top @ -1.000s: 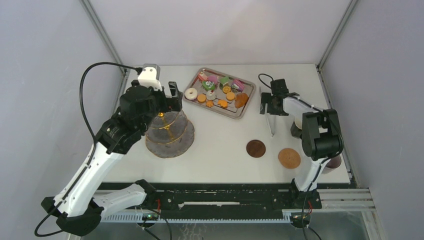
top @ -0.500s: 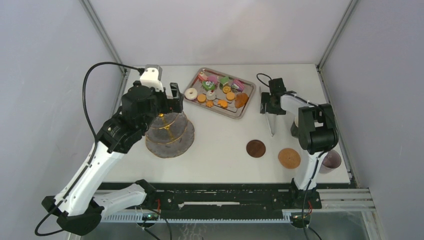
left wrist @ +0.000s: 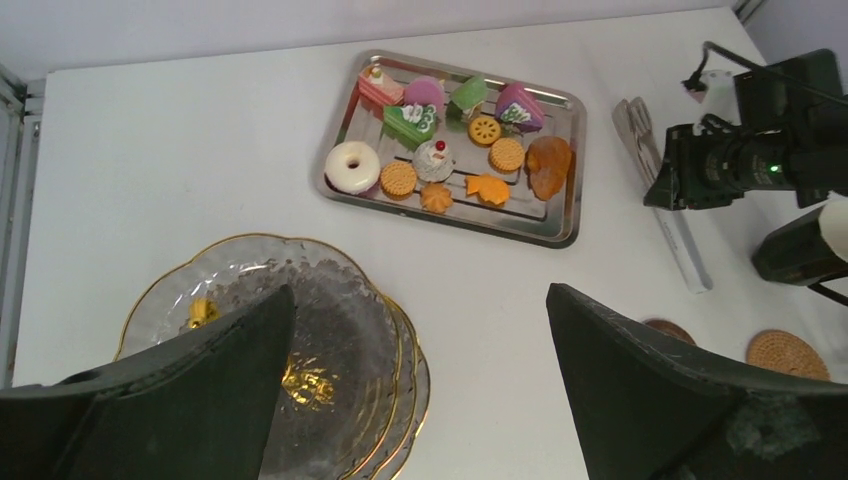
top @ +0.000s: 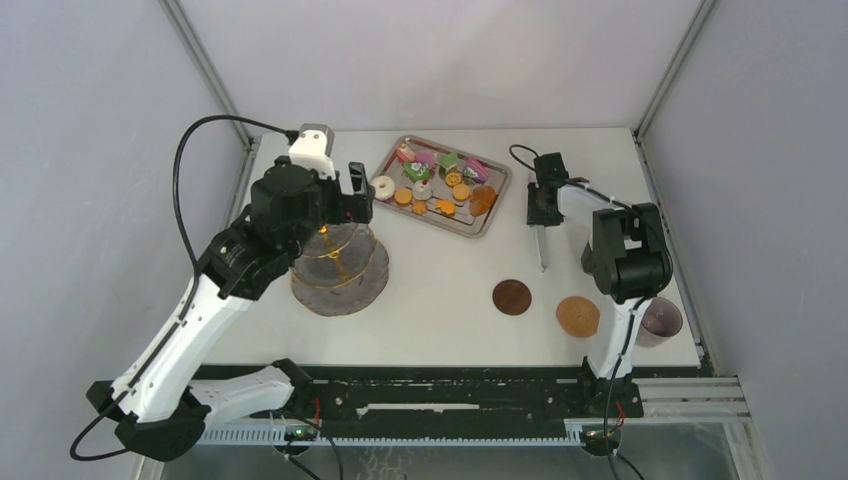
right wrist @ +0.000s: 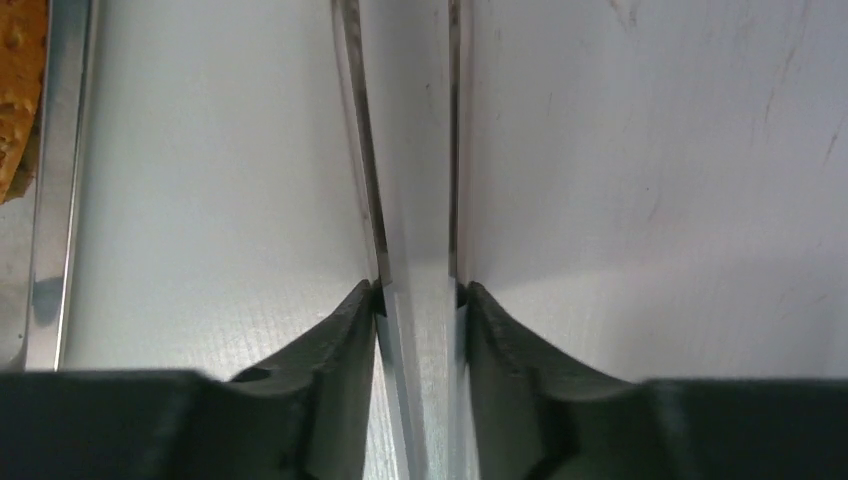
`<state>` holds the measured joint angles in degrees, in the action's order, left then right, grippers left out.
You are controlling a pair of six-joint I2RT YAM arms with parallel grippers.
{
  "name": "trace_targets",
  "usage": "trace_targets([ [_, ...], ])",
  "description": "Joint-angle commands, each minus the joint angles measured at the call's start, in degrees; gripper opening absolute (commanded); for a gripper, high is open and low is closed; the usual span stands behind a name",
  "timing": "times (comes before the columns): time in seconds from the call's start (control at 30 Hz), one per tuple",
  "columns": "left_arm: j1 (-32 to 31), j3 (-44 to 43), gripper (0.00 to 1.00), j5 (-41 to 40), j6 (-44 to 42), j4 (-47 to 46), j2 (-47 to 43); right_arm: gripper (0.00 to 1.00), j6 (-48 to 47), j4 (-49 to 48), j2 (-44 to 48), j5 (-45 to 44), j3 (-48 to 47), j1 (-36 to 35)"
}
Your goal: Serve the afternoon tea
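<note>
Small colourful cakes (top: 418, 171), orange round cookies (top: 403, 197) and a white ring donut (top: 382, 187) lie on the steel tray (top: 494, 205) at the back. The three-tier glass stand (top: 340, 262) with its gold pole stands at the left. My left gripper (top: 350, 190) hovers over it, open and empty (left wrist: 418, 300), with the stand (left wrist: 330, 330) below its left finger. My right gripper (top: 541, 205) is down on the table right of the tray. Its fingers press both blades of the long metal tongs (right wrist: 360, 150), so the gripper (right wrist: 420, 290) is shut on them.
Two brown round coasters (top: 512, 297) (top: 579, 316) lie at the front right. A tinted cup (top: 660, 322) stands by the right arm's base, and a dark cup (left wrist: 800, 250) beside that arm. The tongs' far end (top: 541, 250) points toward the coasters.
My right gripper has slid a little toward the back along the tongs and closed its fingers onto the blades. The left arm has shifted slightly right above the stand, still open.
</note>
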<state>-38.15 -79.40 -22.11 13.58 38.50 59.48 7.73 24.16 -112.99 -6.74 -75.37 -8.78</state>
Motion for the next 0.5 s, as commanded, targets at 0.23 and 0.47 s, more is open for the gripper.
trace_targets([
  [0.23,-5.5,-18.7,1.0,-1.1,1.7,4.5,11.6,0.09,2.0,3.0,6.7,2.3,-1.3,0.3],
  [0.47,-5.6,-31.4,0.97,-2.8,4.9,10.6,29.6,0.07,3.0,7.8,16.6,2.9,-1.2,2.4],
])
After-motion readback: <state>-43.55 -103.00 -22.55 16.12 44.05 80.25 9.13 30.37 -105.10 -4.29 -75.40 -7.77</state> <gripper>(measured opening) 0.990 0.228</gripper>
